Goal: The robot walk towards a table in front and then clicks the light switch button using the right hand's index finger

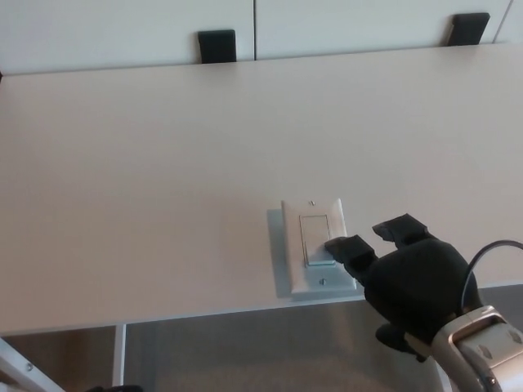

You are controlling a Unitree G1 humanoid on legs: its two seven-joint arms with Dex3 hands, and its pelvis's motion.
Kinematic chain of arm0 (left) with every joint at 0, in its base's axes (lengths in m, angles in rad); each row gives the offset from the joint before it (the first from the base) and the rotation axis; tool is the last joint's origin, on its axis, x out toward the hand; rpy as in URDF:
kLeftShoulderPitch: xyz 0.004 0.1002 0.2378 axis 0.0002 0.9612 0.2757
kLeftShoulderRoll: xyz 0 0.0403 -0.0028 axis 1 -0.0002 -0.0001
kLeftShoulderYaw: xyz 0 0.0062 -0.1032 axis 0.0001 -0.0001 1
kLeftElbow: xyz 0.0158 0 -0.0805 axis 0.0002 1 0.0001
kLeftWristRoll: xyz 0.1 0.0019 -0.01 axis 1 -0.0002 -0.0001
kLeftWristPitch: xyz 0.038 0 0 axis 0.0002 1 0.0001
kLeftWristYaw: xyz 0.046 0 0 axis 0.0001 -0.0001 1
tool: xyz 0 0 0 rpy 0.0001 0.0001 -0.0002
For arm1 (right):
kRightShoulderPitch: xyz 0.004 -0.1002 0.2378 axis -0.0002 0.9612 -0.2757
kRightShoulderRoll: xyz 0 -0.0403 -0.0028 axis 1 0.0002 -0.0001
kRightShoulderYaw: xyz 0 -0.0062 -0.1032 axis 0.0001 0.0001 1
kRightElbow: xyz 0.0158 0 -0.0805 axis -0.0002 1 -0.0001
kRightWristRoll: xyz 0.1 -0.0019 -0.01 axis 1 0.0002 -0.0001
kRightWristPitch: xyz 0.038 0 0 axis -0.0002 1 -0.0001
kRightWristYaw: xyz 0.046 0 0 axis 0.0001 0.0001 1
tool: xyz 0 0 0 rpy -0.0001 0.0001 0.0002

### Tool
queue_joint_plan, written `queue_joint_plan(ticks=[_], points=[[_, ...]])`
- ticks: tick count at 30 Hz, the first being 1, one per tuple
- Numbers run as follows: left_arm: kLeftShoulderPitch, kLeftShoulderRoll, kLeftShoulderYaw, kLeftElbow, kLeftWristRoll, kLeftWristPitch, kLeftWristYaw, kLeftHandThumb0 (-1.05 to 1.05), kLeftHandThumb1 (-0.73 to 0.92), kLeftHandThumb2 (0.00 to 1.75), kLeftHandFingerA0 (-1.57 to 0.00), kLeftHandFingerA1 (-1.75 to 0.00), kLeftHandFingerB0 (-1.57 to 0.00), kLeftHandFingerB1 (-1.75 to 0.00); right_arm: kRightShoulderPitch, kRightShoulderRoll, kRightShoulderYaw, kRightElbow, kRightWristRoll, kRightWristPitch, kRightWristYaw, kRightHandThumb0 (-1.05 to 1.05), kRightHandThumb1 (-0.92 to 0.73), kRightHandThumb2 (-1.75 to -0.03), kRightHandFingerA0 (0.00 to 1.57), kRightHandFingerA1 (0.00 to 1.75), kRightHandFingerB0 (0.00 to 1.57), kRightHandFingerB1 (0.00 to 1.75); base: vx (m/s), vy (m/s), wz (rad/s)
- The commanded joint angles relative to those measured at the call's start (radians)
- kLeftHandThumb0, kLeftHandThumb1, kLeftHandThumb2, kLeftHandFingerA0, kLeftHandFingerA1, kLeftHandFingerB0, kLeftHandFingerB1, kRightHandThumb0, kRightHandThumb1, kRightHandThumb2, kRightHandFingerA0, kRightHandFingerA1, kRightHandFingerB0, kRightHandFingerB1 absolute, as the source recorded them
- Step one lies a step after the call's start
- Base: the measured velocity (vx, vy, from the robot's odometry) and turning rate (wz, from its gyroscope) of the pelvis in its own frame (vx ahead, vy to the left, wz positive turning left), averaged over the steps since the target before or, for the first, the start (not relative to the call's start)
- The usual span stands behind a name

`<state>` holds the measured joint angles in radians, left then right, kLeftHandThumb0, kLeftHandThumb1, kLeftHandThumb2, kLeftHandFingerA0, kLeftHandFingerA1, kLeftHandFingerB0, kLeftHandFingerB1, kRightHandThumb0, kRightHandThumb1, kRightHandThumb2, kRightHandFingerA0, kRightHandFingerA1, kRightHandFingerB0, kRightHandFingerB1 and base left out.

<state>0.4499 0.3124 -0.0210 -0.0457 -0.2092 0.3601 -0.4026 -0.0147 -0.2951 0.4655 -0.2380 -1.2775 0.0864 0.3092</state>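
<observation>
Left half of frame: bare pale table, nothing on it. Left robot hand only just in view at the bottom edge. Two black brackets at the top edge, one upper centre-left, one upper right, against a white wall.

Lower centre, near the table's front edge: white light switch plate lying flat, with the rocker button in its middle.

Lower right: right robot hand comes in from the bottom right corner, metal wrist cuff and a thin cable behind it. Fingers apart, holding nothing. Index finger stretched out to picture left, tip on the lower right part of the rocker button, looks like touching. The other finger points up-left, off the plate, just right of it. Thumb hangs below the table edge.

Progress, my read: walk to the table is done, robot stands right at it. Finger is at the button, so the press is either happening or about to. Can't tell from this view if the rocker has flipped. Left to do: finish the click if not done.
</observation>
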Motion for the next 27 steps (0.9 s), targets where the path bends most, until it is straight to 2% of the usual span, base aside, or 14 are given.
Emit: queue_joint_plan(ticks=[1,2,3,4,6,7,9,10,11,12,14,15,16,27], points=[[-0.005,0.014,0.006,0.000,0.006,0.005,-0.013,-0.19,0.55,0.96,-0.24,-0.56,-0.12,-0.50,-0.007,-0.004,0.015,0.005,-0.030,0.014,-0.042,-0.88,-0.60,-0.91,0.13,0.40,0.17,0.39,0.00,0.000,0.00],[-0.003,0.015,0.006,-0.006,0.006,0.007,-0.012,-0.18,0.55,0.96,-0.24,-0.56,-0.12,-0.50,-0.007,-0.002,0.018,0.005,-0.031,0.014,-0.048,-0.88,-0.61,-0.92,0.12,0.40,0.17,0.39,0.00,0.000,0.00],[-0.002,0.016,0.004,-0.008,0.013,0.002,-0.009,-0.18,0.56,0.97,-0.27,-0.57,-0.13,-0.50,-0.007,-0.002,0.021,0.002,-0.035,0.015,-0.048,-0.86,-0.75,-0.64,0.15,0.28,0.22,0.29,0.00,0.000,0.00],[-0.002,0.018,0.001,-0.008,0.019,0.000,-0.005,-0.17,0.57,0.97,-0.27,-0.57,-0.13,-0.50,-0.008,-0.002,0.025,-0.004,-0.040,0.017,-0.040,-0.39,-0.33,-0.98,0.01,0.50,0.00,0.46,0.00,0.000,0.00],[-0.008,0.017,0.001,-0.006,0.017,0.008,-0.006,-0.17,0.56,0.97,-0.27,-0.57,-0.13,-0.50,-0.007,0.000,0.028,-0.017,-0.042,0.019,-0.031,-0.39,-0.34,-0.98,0.01,0.50,0.00,0.46,0.00,0.000,0.00],[-0.010,0.015,0.000,-0.006,0.017,0.010,-0.004,-0.17,0.56,0.97,-0.27,-0.57,-0.13,-0.50,-0.006,0.000,0.029,-0.021,-0.041,0.019,-0.033,-0.86,-0.75,-0.64,0.15,0.28,0.23,0.29,0.00,0.000,0.00],[-0.012,0.009,0.001,-0.013,0.015,0.026,0.006,-0.17,0.56,0.97,-0.27,-0.57,-0.14,-0.51,-0.002,0.005,0.031,-0.033,-0.036,0.019,-0.038,-0.85,-0.75,-0.64,0.15,0.28,0.24,0.29,0.00,0.000,0.00],[-0.013,0.010,0.000,-0.015,0.015,0.029,0.006,-0.17,0.56,0.97,-0.26,-0.57,-0.14,-0.51,0.000,0.007,0.032,-0.041,-0.037,0.021,-0.035,-0.86,-0.60,-0.93,0.08,0.39,0.17,0.40,0.00,0.000,0.00],[-0.012,0.011,-0.002,-0.020,0.016,0.035,0.008,-0.17,0.56,0.96,-0.25,-0.56,-0.13,-0.50,0.001,0.009,0.033,-0.049,-0.038,0.024,-0.028,-0.85,-0.75,-0.64,0.14,0.27,0.23,0.29,0.00,0.000,0.00],[-0.010,0.015,-0.002,-0.023,0.019,0.034,0.006,-0.17,0.56,0.97,-0.25,-0.56,-0.13,-0.50,0.001,0.013,0.033,-0.053,-0.032,0.023,-0.031,-0.86,-0.60,-0.92,0.09,0.39,0.17,0.40,0.00,0.000,0.00],[-0.009,0.016,0.000,-0.025,0.017,0.035,0.002,-0.17,0.56,0.96,-0.25,-0.56,-0.12,-0.50,0.003,0.016,0.033,-0.059,-0.028,0.021,-0.034,-0.86,-0.59,-0.91,0.09,0.39,0.16,0.40,0.00,0.000,0.00],[-0.008,0.016,0.001,-0.026,0.015,0.037,0.001,-0.17,0.56,0.96,-0.25,-0.56,-0.12,-0.50,0.001,0.015,0.035,-0.062,-0.034,0.022,-0.028,-0.84,-0.73,-0.63,0.14,0.27,0.23,0.29,0.00,0.000,0.00],[-0.007,0.018,0.003,-0.023,0.012,0.030,-0.006,-0.17,0.56,0.96,-0.25,-0.56,-0.13,-0.50,0.002,0.014,0.034,-0.064,-0.032,0.020,-0.030,-0.86,-0.59,-0.91,0.10,0.39,0.17,0.40,0.00,0.000,0.00],[-0.017,0.017,0.000,-0.019,0.021,0.027,-0.003,-0.16,0.57,0.97,-0.26,-0.57,-0.14,-0.50,0.000,0.004,0.036,-0.022,-0.038,0.021,-0.048,-0.86,-0.60,-0.91,0.10,0.39,0.17,0.39,0.00,0.000,0.00]])
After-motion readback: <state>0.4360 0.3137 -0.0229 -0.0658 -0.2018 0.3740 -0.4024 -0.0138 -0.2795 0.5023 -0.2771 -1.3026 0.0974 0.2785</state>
